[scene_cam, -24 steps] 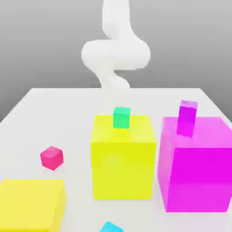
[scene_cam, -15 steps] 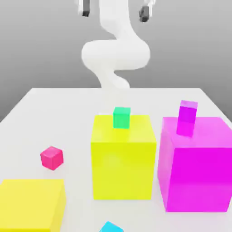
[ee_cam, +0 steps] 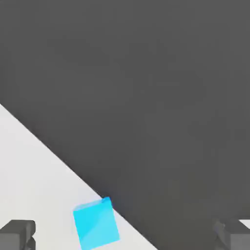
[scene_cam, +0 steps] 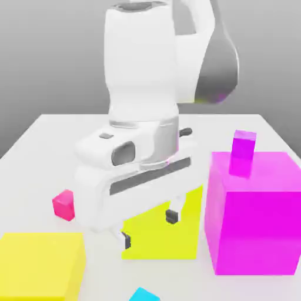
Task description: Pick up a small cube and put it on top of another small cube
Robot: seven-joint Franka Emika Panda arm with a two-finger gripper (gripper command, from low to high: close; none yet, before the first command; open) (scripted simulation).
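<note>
The gripper (scene_cam: 147,227) hangs with its two dark fingertips spread wide apart and nothing between them; one fingertip (scene_cam: 171,216) shows against the front face of the middle yellow block (scene_cam: 176,232), the other sits lower and toward the exterior view's left. In the hand view the fingers (ee_cam: 17,233) stand far apart with the cyan cube (ee_cam: 96,223) between them and beyond, resting on the white table (ee_cam: 29,166) right at its edge, one corner of the cube reaching that edge where the dark floor begins. In the exterior view the cyan cube (scene_cam: 144,294) lies at the table's near edge, below the gripper and clear of it. The white hand and arm (scene_cam: 141,88) rise above the fingers and cover most of the middle yellow block. The hot-pink cube (scene_cam: 63,204) sits on the table (scene_cam: 47,141) toward its left side as the exterior view has it, partly behind the hand, well apart from the cyan cube. A second yellow block (scene_cam: 38,264) fills the near left corner. The large magenta block (scene_cam: 256,214) stands near the right edge, just beside the middle yellow block, and a small purple-magenta cube (scene_cam: 242,153) rests on its top, close to the back left corner of that top.
</note>
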